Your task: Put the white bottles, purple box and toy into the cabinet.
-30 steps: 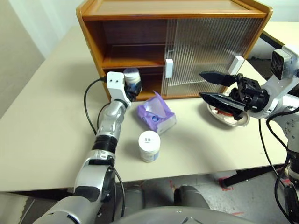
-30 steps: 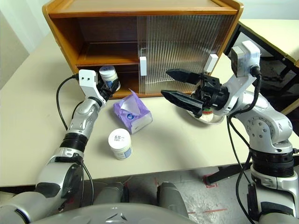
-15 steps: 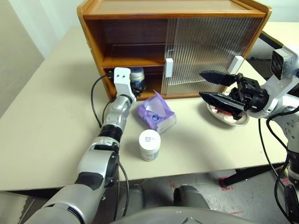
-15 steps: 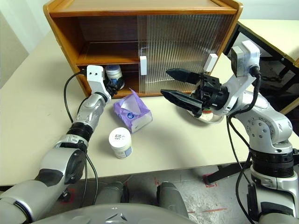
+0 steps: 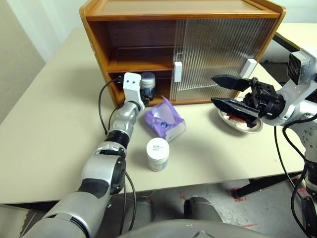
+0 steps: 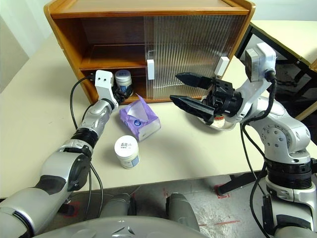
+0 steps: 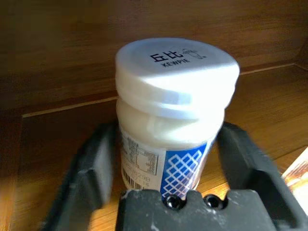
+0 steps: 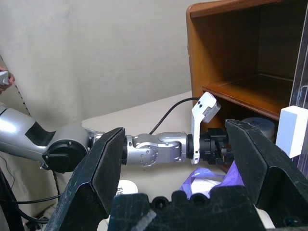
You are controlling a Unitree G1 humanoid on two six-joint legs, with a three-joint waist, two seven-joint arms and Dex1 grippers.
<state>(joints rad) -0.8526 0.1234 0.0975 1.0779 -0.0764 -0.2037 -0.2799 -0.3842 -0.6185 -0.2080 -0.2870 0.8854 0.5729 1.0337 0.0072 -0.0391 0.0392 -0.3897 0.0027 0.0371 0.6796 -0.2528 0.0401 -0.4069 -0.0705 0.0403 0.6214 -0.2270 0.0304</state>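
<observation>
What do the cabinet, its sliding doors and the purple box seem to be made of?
Cabinet: probably wood, orange-brown with visible grain and a light sheen. Sliding doors: ribbed translucent panels, plastic or glass, I cannot tell which. Purple box: apparently thin shiny plastic film, since it is crinkled and sticks up at the open top.

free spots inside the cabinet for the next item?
Upper shelf in the cabinet is bare. On the floor below, a white bottle stands between the left pincer's spread fingers, crowding it. Anything behind the ribbed doors can't be judged.

Glossy orange-brown wood cabinet [image 5: 99, 29], ribbed translucent doors [image 5: 223, 54], probably plastic.
</observation>
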